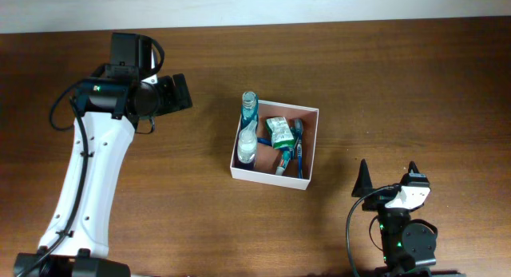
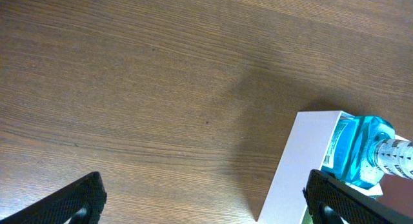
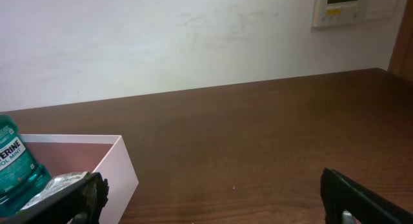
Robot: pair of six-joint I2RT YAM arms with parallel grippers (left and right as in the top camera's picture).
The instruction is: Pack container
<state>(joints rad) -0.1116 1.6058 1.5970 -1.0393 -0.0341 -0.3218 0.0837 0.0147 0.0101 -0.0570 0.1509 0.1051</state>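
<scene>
This looks like a robotics lab bench set up in a plain, office-like room. Two robot arms stand at a brown wooden table (image 1: 415,85): the left arm (image 1: 88,181) is white-cased with a black cable (image 1: 54,111) looping off it, and the right arm (image 1: 403,239) is dark and compact. Between them sits one small container (image 1: 267,176). Behind, a bare white wall (image 3: 161,37) carries a beige control panel (image 3: 345,6) with a little display.

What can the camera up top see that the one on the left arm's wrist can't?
Only overhead: the left arm, the right hand open, and the whole container with toothbrushes and a green packet. Only left wrist: its own black fingertips up close. Both: the wooden table, the container's white wall, a blue bottle.
</scene>
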